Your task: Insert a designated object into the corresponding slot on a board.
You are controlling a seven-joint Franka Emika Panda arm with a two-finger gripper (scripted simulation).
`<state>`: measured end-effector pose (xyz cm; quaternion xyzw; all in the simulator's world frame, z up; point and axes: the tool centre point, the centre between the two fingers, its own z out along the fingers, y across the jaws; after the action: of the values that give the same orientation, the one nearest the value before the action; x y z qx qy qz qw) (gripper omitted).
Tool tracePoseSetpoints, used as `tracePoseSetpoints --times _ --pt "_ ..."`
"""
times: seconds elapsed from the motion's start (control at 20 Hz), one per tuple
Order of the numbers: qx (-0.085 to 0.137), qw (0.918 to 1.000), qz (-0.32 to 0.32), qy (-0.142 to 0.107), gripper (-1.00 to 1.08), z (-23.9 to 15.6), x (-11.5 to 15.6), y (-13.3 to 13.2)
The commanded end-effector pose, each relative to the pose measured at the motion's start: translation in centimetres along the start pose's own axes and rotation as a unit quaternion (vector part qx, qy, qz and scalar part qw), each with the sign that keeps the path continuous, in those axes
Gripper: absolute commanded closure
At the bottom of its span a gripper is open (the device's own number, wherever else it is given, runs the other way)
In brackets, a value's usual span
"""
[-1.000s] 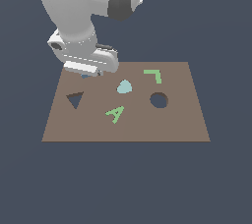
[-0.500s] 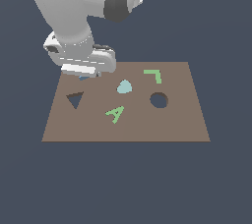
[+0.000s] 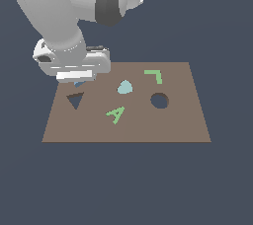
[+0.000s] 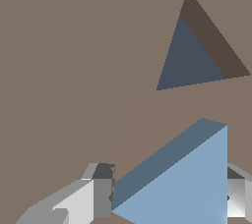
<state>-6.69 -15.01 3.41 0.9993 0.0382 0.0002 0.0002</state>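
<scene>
Two green marks can be read on the brown board (image 3: 183, 120): a letter A (image 3: 115, 114) near the frame's centre, and an L-shaped mark (image 3: 154, 75), turned round, above and right of it.

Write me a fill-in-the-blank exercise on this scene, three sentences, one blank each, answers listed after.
1. The gripper is shut on a small ____ triangular block.
2. On the brown board, the cut-out nearest the gripper is the ____ slot, not the round hole.
3. In the exterior view, the pale teal piece lies between the green L mark and the green letter ____ mark.

Missing words: blue; triangular; A
</scene>
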Motion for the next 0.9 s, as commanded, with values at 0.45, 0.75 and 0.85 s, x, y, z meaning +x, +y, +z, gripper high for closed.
tracePoseSetpoints --times 0.45,0.75,0.85 --pt "0.000 0.9818 -0.190 0.000 1.08 -0.4 4.2 1.9" --pt "0.000 0.9663 -0.257 0.000 1.08 -0.6 5.9 2.1" --pt "0.000 0.9617 -0.274 0.000 1.08 -0.6 6.4 2.0"
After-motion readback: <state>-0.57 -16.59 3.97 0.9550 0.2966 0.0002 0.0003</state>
